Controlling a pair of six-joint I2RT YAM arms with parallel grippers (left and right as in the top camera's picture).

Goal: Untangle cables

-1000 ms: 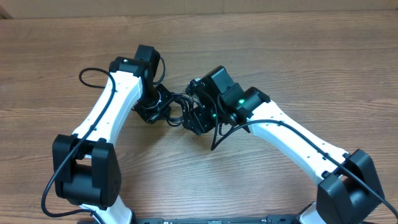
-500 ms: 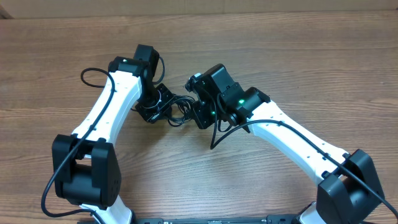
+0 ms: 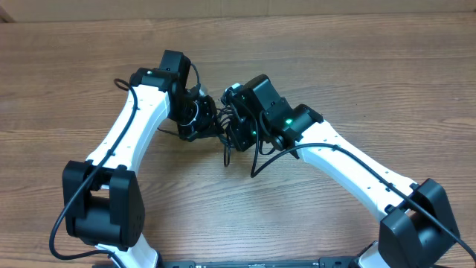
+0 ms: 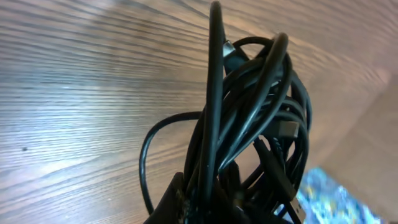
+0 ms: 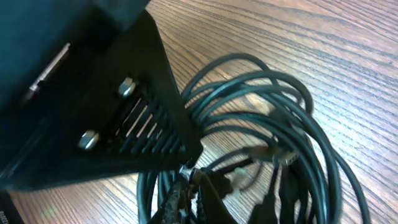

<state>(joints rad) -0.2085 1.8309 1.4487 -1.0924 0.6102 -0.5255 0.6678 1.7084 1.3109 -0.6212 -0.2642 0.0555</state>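
Cables (image 3: 221,125) lifted, bunched between left fingers (image 3: 201,123), right fingers (image 3: 234,134); table (image 3: 372,74) below

Overhead, the left gripper (image 3: 195,117) and right gripper (image 3: 239,128) hide their own jaws and most of the cables (image 3: 220,126) between them. My left wrist view cuts the bundle at the bottom edge; a blue-white patch (image 4: 336,199) there is too blurred to name.

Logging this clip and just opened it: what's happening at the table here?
This is cable untangling on a wooden table. The left gripper and the right gripper are both closed on a tangle of thin black cables from opposite sides. The cables are one knot of overlapping loops, not yet separated, with one narrow loop hanging toward the near edge.
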